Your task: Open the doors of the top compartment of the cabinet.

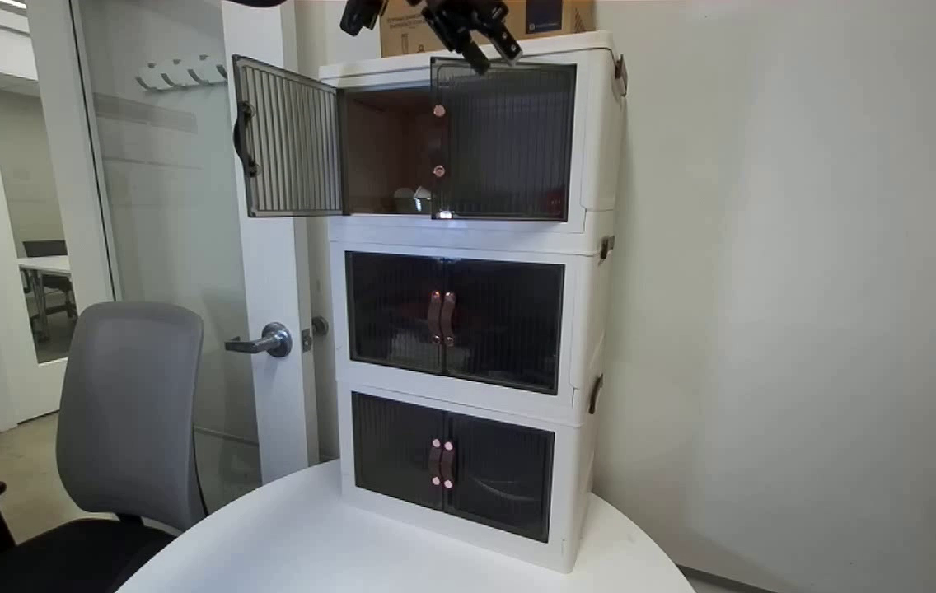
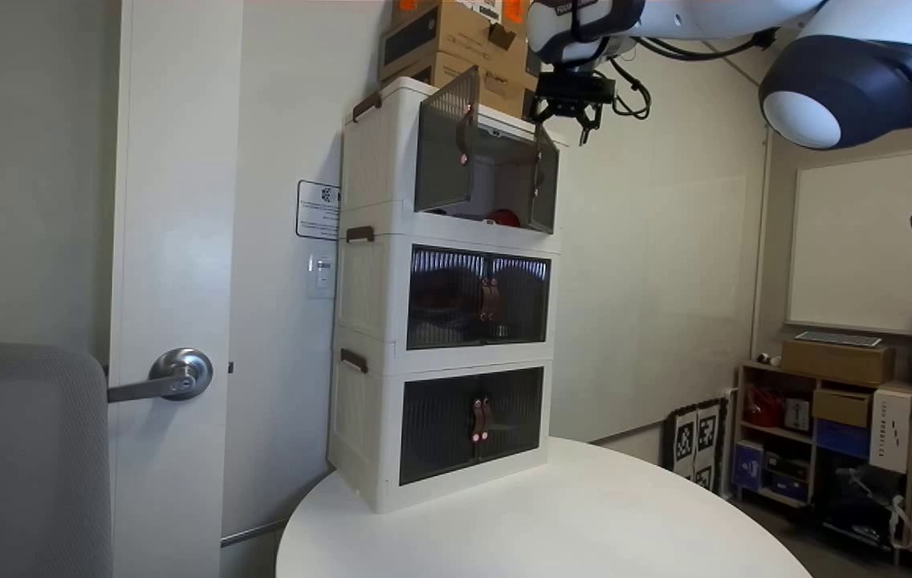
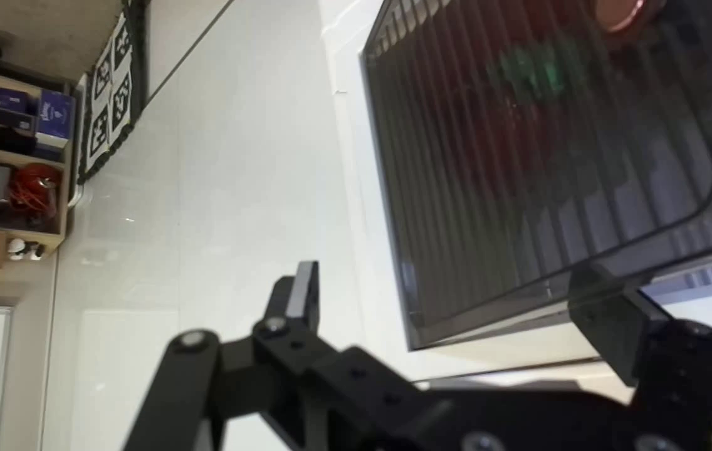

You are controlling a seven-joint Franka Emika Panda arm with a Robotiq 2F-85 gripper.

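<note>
Gripper (image 3: 449, 291): black, two-fingered; fingers (image 3: 610, 332) spread well apart, at the upper front of the cabinet (image 1: 587, 329).
Finger position: in the wrist view, one finger overlies pale wall (image 3: 256, 188); the other sits at the top edge of the right-hand door (image 3: 538, 169). Contact cannot be determined.
Arm (image 2: 713, 20): white with dark joint covers (image 2: 849, 88); extends from the top right in an exterior view.
Right-hand door: smoked ribbed panel of the top compartment (image 1: 386, 132), ajar, angled outward. Red and green shapes (image 3: 541, 72) show blurred through it in the wrist view.
Left-hand door (image 1: 295, 140): swung wide outward in both exterior views; curved handle (image 1: 242, 140) on its free edge.
Top compartment: uppermost of three tiers; brownish interior exposed between the two doors; a red item (image 2: 504, 217) on its floor, with smaller items (image 1: 421, 198) that cannot be identified.
Cabinet: white, three stacked tiers, upright.
Middle doors (image 1: 509, 325): closed; paired handles (image 1: 447, 319) at center.
Bottom doors (image 1: 509, 478): closed; same handle arrangement.
Cardboard boxes (image 2: 480, 44): on the cabinet top.
Table (image 1: 295, 535): white, rounded edge; supports the cabinet.
Chair (image 1: 130, 395): grey back, black seat; beside the table.
Room door (image 2: 175, 160): white, metal lever handle (image 2: 163, 387); left of the cabinet in both exterior views.
Shelf unit (image 2: 785, 435): loaded with boxes (image 2: 893, 425); well apart from the cabinet.
Whiteboard (image 2: 881, 241): on the wall above the shelf unit.
</note>
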